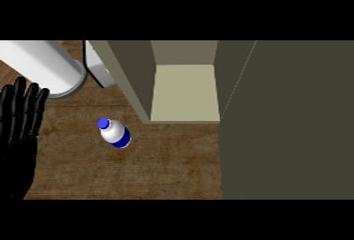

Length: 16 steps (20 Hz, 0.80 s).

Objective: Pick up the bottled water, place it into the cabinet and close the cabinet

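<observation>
The left hand (19,136) is closest to me, a black hand resting along the counter's left edge with its fingers straight up and nothing in it; the right hand does not show at all. Largest in sight is the cabinet (287,122), flat olive-green panels with square edges, its door swung open and a pale shelf (185,91) bare inside. Under everything runs the counter (138,173), brown with a wood grain. A smooth white cylinder (45,65) lies at the far left corner. Smallest is the bottled water (114,133), standing mid-counter just to the left of the cabinet's opening: white body, blue cap and band. It looks light, rigid and rather slick, so I would wrap it round the body below the cap.
</observation>
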Each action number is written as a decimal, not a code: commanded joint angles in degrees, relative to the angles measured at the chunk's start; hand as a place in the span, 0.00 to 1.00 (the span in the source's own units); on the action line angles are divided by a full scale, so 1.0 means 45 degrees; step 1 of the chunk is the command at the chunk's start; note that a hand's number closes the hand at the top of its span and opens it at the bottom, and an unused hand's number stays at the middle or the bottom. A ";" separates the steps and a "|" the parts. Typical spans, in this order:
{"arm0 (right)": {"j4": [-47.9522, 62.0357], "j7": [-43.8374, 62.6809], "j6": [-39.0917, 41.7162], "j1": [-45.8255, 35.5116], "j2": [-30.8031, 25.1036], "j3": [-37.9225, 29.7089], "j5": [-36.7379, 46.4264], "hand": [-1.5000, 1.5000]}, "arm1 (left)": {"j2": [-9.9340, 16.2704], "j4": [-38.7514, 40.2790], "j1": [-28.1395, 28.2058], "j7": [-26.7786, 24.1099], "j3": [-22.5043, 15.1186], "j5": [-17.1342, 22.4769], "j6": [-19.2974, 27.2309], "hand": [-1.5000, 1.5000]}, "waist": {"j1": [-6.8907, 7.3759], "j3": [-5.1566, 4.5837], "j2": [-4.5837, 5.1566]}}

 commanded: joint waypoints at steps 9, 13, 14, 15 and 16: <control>-0.1443 0.2464 0.0888 0.1970 0.0314 0.1442 -0.1725 0.00 | -0.1685 0.0833 -0.0333 0.3078 -0.0768 -0.2160 0.5764 0.00 | -0.0251 -0.0266 0.0153; -0.3684 0.2905 0.0933 0.4196 0.0562 0.2543 -0.1557 0.00 | -0.1699 0.0905 -0.0548 0.3834 -0.2329 -0.3271 0.7351 0.00 | -0.0235 -0.0268 0.0127; -0.3919 0.3479 0.1063 0.3910 0.0185 0.1766 -0.2468 0.00 | -0.1701 0.1174 -0.0777 0.3906 -0.2903 -0.3837 0.8104 0.00 | -0.0192 -0.0266 0.0149; -0.4290 0.3444 0.1222 0.4484 -0.0023 0.1794 -0.2217 0.00 | -0.1703 0.0025 0.0206 0.4277 -0.4072 -0.4376 0.8536 0.00 | -0.0146 -0.0262 0.0117; -0.5281 0.4440 0.0865 0.4183 -0.0065 0.1499 -0.2715 0.00 | -0.1704 0.0814 -0.1014 0.5032 -0.3582 -0.4846 0.8495 0.00 | -0.0167 -0.0265 0.0146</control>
